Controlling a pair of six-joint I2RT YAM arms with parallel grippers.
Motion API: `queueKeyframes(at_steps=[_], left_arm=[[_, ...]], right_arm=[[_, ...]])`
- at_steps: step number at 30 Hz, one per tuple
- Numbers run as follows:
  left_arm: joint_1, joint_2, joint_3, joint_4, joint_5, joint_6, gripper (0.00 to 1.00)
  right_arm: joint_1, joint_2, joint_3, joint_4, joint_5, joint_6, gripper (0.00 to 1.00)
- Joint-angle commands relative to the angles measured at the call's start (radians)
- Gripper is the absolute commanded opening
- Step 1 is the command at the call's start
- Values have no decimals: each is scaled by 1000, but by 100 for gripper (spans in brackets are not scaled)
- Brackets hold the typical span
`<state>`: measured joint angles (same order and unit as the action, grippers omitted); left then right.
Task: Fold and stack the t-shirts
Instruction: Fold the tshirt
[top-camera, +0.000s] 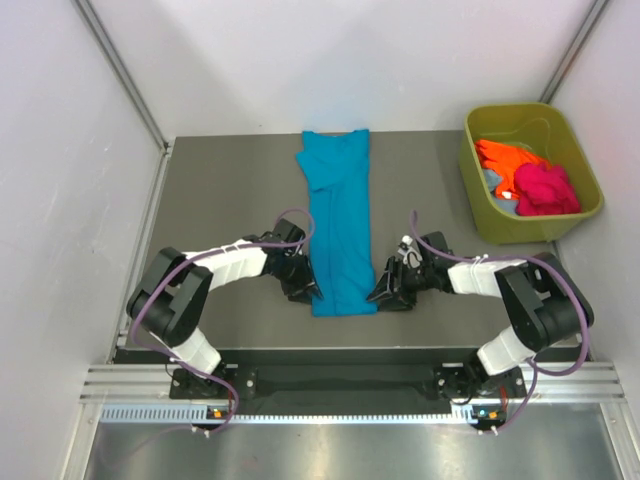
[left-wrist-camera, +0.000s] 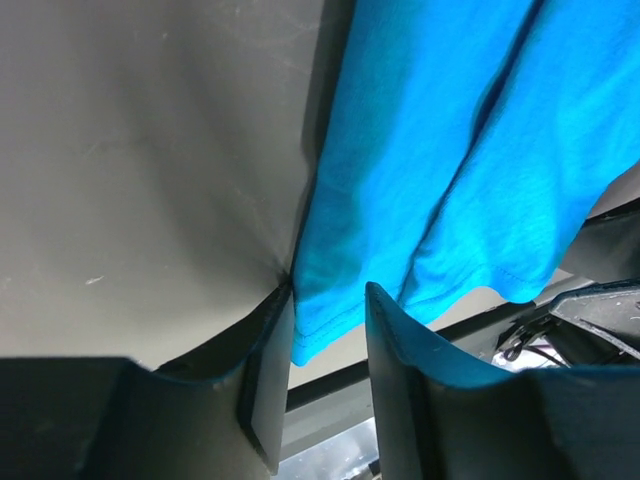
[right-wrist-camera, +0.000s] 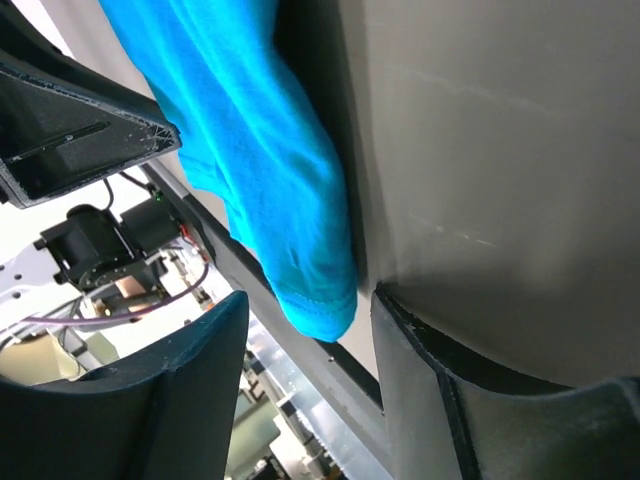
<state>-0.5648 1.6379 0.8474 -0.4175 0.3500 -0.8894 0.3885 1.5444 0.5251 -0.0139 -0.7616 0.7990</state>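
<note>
Axis: teal-blue cloth t-shirt (top-camera: 338, 220) runs straight away from me.
Near corners: my left gripper (top-camera: 307, 291) and right gripper (top-camera: 384, 291) straddle one each.
Jaws: both spread, not pinching.

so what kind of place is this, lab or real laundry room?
Probably a lab test cell: bare white walls, two robot arms on an aluminium rail, a teal t-shirt laid flat, a green tub of bright cloth.

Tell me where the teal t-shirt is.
Top view: the teal t-shirt lies folded lengthwise at the table's centre, its near hem between the left tool and the right tool.
</note>
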Motion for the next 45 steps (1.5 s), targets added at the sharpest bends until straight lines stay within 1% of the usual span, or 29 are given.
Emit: queueKeyframes(at_steps=[1, 2, 7, 9, 10, 11, 12, 16, 19, 20, 22, 23, 25, 26, 27, 29, 30, 31, 33, 34, 38, 41, 45], left_arm=[[-6, -39, -37, -15, -23, -13, 39], [-7, -42, -42, -20, -23, -13, 38], [-7, -61, -77, -17, -23, -19, 31], [-7, -59, -79, -18, -25, -22, 17], [-7, -59, -76, -21, -32, -23, 7], [-7, -58, -74, -26, -39, -28, 1], [-7, -53, -71, -24, -42, -29, 0], [-7, -46, -62, -14, -37, -34, 0], [-9, -36, -54, -6, -36, -23, 0], [-9, -35, -56, -1, -28, -19, 0], [-10, -36, -47, 2, -23, 1, 0], [-9, -41, -41, 3, -20, 13, 0], [-10, -61, -10, 8, -14, 49, 0], [-10, -70, 2, 8, -11, 61, 0], [-9, -88, 30, 6, -8, 72, 0], [-9, -119, 79, -12, -5, 148, 0], [-9, -127, 99, -21, -5, 148, 0], [-9, -134, 119, -27, 10, 203, 0], [-10, -158, 168, -59, 17, 236, 0], [-14, -162, 188, -79, 41, 301, 0], [-27, -191, 229, -115, 6, 366, 0], [-21, -191, 295, -156, -66, 421, 0], [17, -161, 364, -167, -54, 441, 0]], right_arm=[[35, 28, 22, 32, 54, -11, 53], [45, 32, 27, 32, 56, -12, 51], [69, 60, 44, 43, 70, -12, 49], [75, 63, 42, 46, 79, -15, 47], [76, 65, 36, 51, 79, -15, 45], [76, 63, 33, 55, 79, -15, 43], [76, 60, 30, 58, 77, -17, 42], [76, 51, 23, 54, 79, -23, 40], [76, 40, 19, 55, 82, -29, 36], [76, 39, 18, 58, 82, -32, 30], [76, 34, 15, 66, 79, -30, 23], [76, 31, 16, 66, 77, -38, 13], [76, 14, 30, 55, 74, -53, 6], [75, -4, 36, 51, 73, -66, 0], [76, -13, 41, 40, 71, -72, 0], [76, -50, 64, 22, 68, -93, 0], [76, -65, 64, 17, 65, -98, 0], [76, -79, 72, 17, 64, -101, 0], [76, -119, 76, -27, 54, -122, 0], [78, -135, 81, -40, 54, -133, 0], [75, -181, 122, -69, 53, -162, 0], [59, -176, 185, -73, 56, -181, 0], [21, -129, 310, -67, 61, -187, 0]])
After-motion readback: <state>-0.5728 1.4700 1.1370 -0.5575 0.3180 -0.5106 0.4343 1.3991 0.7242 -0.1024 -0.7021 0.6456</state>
